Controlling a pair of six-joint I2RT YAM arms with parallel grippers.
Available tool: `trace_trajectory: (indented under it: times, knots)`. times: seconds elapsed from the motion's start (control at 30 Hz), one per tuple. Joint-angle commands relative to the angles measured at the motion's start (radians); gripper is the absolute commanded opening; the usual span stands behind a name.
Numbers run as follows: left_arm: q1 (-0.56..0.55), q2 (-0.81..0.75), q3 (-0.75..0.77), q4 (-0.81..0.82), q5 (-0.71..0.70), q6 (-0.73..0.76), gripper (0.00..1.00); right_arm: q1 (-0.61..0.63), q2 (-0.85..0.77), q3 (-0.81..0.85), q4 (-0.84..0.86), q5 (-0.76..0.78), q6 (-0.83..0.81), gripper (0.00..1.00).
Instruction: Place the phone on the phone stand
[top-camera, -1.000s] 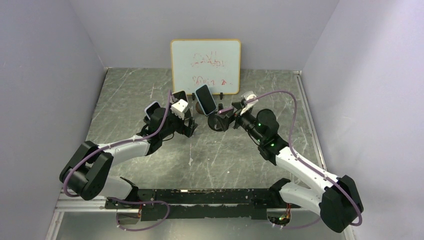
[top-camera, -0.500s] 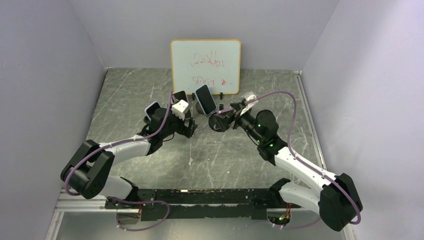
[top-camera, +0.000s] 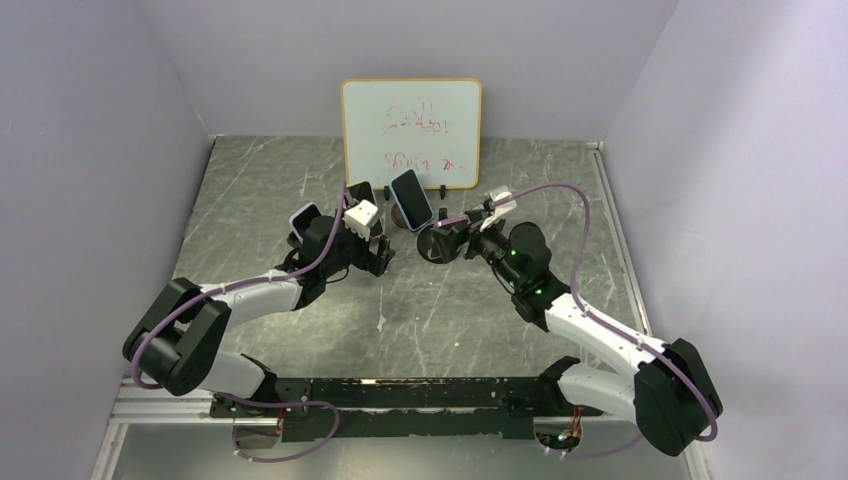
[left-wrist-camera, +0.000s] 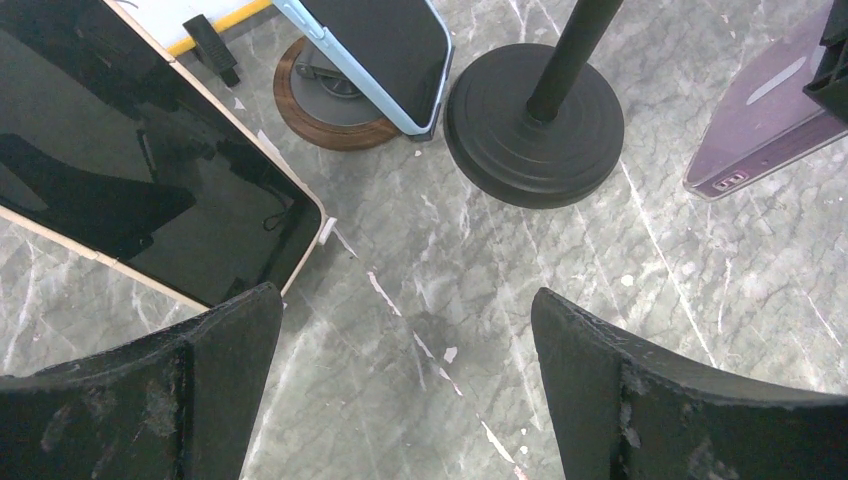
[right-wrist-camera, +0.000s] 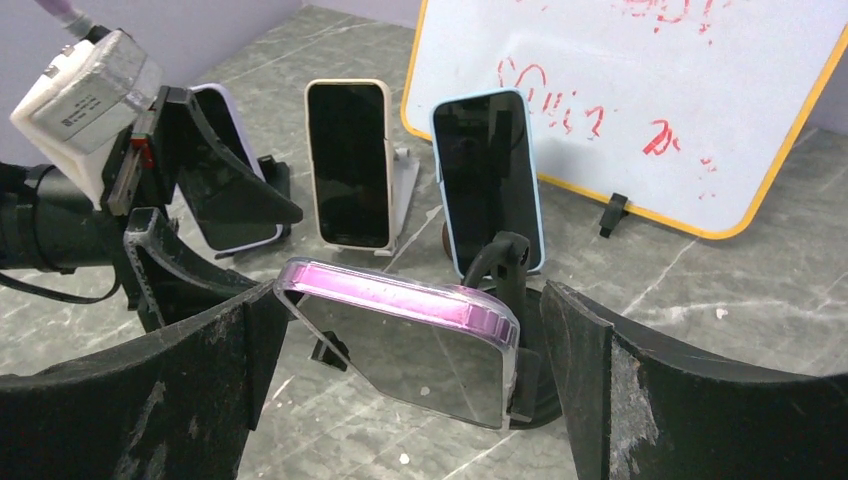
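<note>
The pink-edged phone (right-wrist-camera: 400, 345) already lies tilted on the black stand (left-wrist-camera: 535, 125) on the table (top-camera: 480, 300). My right jaws stand wide around it, my left jaws wide and empty; only retreat seems left

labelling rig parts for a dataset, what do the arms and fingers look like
Both arms have white link shells with black joints. A purple cable loops along each arm. The right arm shows green indicator lights. A white camera box sits on the left wrist. The fingers are black, broad, curved and scuffed.

- The desk (top-camera: 300, 190) is grey, marbled and scratched.
- On it stand a whiteboard (top-camera: 411, 130), a round black stand base (left-wrist-camera: 534, 125) and a brown round base (left-wrist-camera: 325, 117).
</note>
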Motion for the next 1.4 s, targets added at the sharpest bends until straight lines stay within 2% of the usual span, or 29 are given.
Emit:
trace_trajectory:
  times: [0.0, 0.27, 0.43, 0.5, 0.8, 1.37]
  knots:
    - [0.009, 0.010, 0.031, 0.008, 0.016, 0.006, 0.98, 0.021, 0.031, 0.016, 0.033, 0.074, 0.019, 1.00]
    - [0.007, 0.017, 0.034, 0.005, 0.013, 0.006, 0.98, 0.069, 0.086, 0.059, 0.014, 0.173, 0.020, 0.97]
    - [0.008, 0.021, 0.036, 0.005, 0.013, 0.006, 0.98, 0.070, 0.087, 0.068, 0.003, 0.212, 0.029, 0.77]
    - [0.008, 0.023, 0.036, 0.006, 0.013, 0.006, 0.98, 0.070, 0.080, 0.067, -0.006, 0.237, 0.030, 0.74]
    - [0.008, 0.027, 0.039, 0.006, 0.019, 0.006, 0.98, 0.071, 0.024, 0.083, -0.065, 0.391, 0.024, 0.74]
    - [0.008, 0.027, 0.044, -0.011, 0.016, 0.006, 0.98, 0.067, 0.161, 0.191, -0.071, 0.451, -0.036, 0.85]
